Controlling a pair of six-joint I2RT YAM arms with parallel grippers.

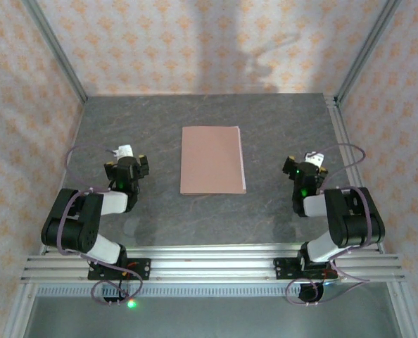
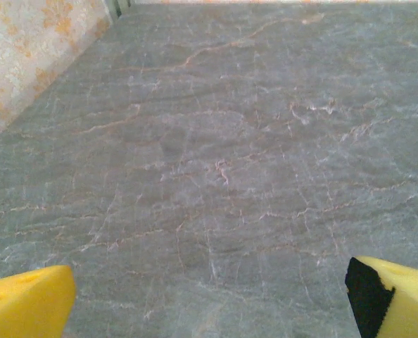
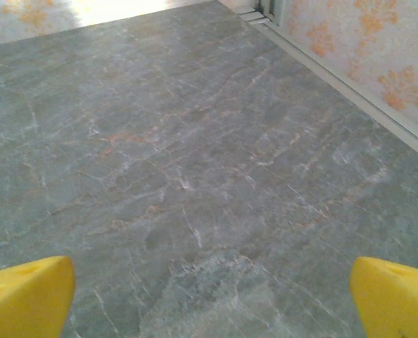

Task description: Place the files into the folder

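Big grey marbled table (image 1: 286, 127), and the pinkish-brown folder (image 1: 212, 160) is lying closed and flat pretty much dead centre on it. The left hand (image 1: 128, 162) sits well off to the folder's left and the right hand (image 1: 307, 165) well off to its right. Both have their yellow fingers (image 2: 26, 306) spread wide over bare table, gripping nothing.

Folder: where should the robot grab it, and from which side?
Probably the right long edge of the folder, coming from the side of the right gripper. It lies flat and closed on the table, so only a thin edge can be pinched, and a pale strip along that edge suggests it opens there.
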